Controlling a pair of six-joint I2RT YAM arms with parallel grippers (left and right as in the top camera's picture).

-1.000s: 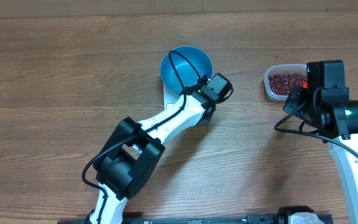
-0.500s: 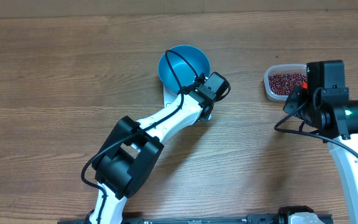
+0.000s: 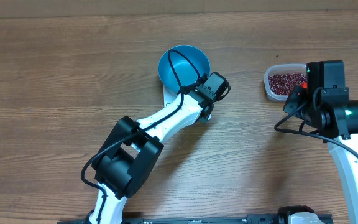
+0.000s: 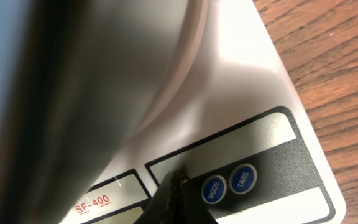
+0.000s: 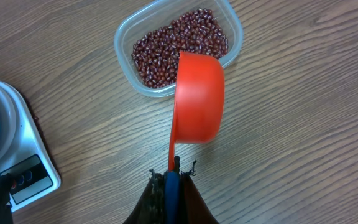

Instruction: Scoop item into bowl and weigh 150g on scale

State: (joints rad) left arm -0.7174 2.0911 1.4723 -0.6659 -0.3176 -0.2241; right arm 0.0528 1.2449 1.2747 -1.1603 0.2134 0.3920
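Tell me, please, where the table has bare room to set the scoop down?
The table is bare left of the bowl, between bowl and tub, and from that gap on toward the near edge. It is crowded at the scale, by the left gripper, and at the tub, by the scoop.

Light blue bowl [image 3: 194, 62] on a white scale [image 4: 247, 68] (blue buttons [image 4: 213, 188], dark grey panel [image 4: 278, 162]); maroon, white-flecked beans [image 5: 179, 46] in a clear tub [image 5: 123, 56]; orange-red scoop [image 5: 197, 99]; brown wood-grain table [image 3: 55, 81].
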